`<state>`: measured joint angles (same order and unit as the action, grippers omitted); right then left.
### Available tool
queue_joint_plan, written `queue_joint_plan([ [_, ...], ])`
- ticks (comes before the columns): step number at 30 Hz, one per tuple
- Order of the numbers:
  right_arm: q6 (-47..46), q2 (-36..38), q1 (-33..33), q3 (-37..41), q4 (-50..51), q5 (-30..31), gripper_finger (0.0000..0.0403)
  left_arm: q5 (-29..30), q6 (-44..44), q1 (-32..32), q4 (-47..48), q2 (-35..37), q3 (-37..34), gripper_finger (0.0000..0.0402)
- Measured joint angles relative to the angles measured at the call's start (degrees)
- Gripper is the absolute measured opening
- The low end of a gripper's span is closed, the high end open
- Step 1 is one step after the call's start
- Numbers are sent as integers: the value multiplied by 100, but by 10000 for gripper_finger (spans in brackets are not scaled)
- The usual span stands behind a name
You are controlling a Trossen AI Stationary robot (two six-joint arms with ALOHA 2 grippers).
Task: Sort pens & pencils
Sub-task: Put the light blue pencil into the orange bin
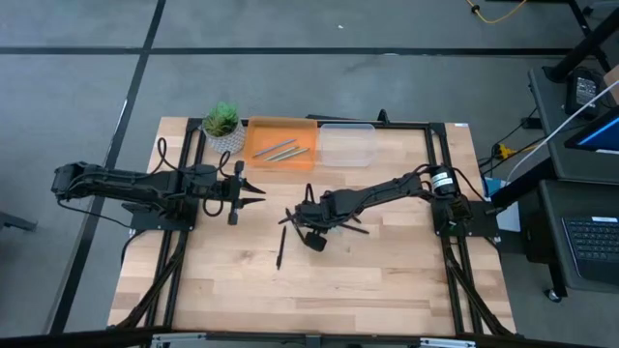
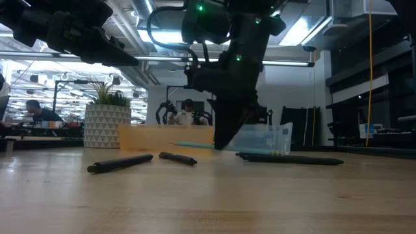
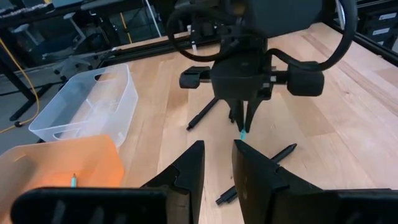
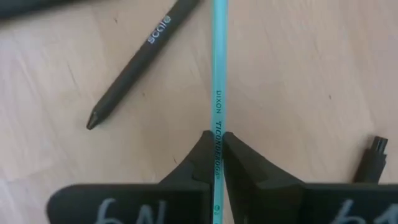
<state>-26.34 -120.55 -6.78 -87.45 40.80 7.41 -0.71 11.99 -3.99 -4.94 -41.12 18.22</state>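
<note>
- Light blue pencil [image 4: 219, 106]: pinched between the closed fingers of the right gripper [image 4: 217, 155], mid-table; whether lifted or touching the wood cannot be told.
- Black pens [image 4: 134, 59]: loose just beside it; another pen [image 1: 280, 248] lies apart.
- Orange tray [image 1: 253, 155]: at the table's far edge, holding pencils [image 1: 281, 151]; clear bin [image 1: 346, 145] beside it.
- Left gripper [image 3: 217, 163]: fingers narrowly parted, holding nothing, waiting near the plant [image 1: 221, 123].
- Risk: the thin pencil may swivel or slip in the pinch, missing the tray.
</note>
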Motion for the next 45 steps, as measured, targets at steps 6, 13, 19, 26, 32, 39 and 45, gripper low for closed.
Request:
queue_joint_plan([
  [6, 124, 4, 1, -287, 320, 30, 27, -2, 0, 2, 19, 0, 0, 76],
  [13, 386, 20, 21, -908, 786, 158, 22, -1, 15, 2, 24, 0, 0, 76],
  [19, 630, 26, 23, -1657, 1380, 623, 28, -1, 13, 1, 28, 0, 0, 76],
  [26, 886, 33, 23, -2510, 2149, 1108, 22, 0, 13, 1, 28, 0, 0, 76],
  [32, 860, 33, -28, -2956, 2703, 1546, 27, 0, 17, 1, 28, 0, 0, 76],
  [39, 856, 35, -55, -3045, 2844, 1615, 23, 0, 17, 0, 27, 0, 0, 76],
  [45, 752, 35, -51, -3037, 3055, 1873, 26, 0, 17, 2, 27, 0, 0, 76],
])
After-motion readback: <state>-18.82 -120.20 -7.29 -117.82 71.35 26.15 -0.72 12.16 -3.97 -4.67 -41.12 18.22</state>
